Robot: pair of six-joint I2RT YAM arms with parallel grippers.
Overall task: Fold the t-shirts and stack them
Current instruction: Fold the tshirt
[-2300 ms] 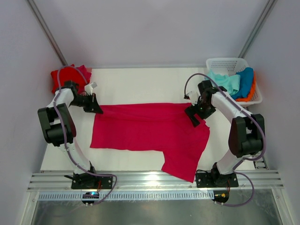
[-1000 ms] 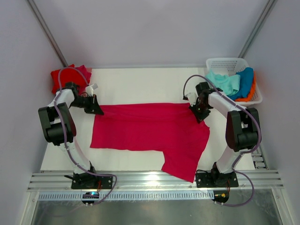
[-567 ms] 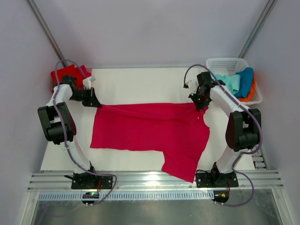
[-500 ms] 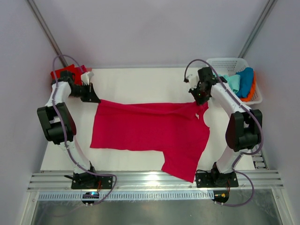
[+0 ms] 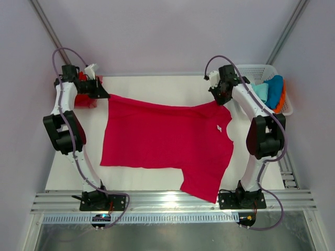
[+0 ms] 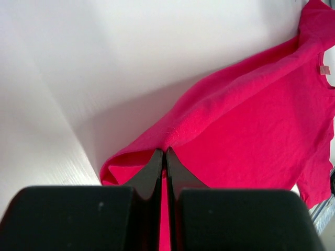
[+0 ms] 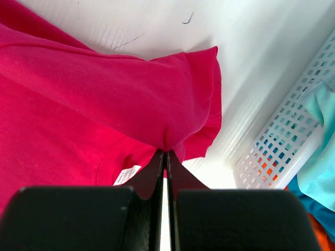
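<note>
A crimson-pink t-shirt (image 5: pixel 167 141) lies spread across the white table, its far edge lifted at both corners. My left gripper (image 5: pixel 104 94) is shut on the shirt's far left corner (image 6: pixel 166 144). My right gripper (image 5: pixel 222 101) is shut on the far right corner by the sleeve (image 7: pixel 167 141), a white label (image 7: pixel 126 174) showing beside it. A folded red t-shirt (image 5: pixel 84 98) sits at the far left, mostly hidden behind the left arm. Mint-green (image 5: pixel 259 91), blue (image 5: pixel 273 89) and orange (image 5: pixel 283 99) t-shirts lie in the basket.
The white lattice basket (image 5: pixel 251 70) stands at the far right corner, close beside the right arm; its wall (image 7: pixel 293 136) shows in the right wrist view. The grey walls rise behind the table. A metal rail (image 5: pixel 172 201) runs along the near edge.
Both grippers have carried the shirt's far corners away from the arm bases toward the back of the table. The shirt's upper half has unfolded and spread farther back.
</note>
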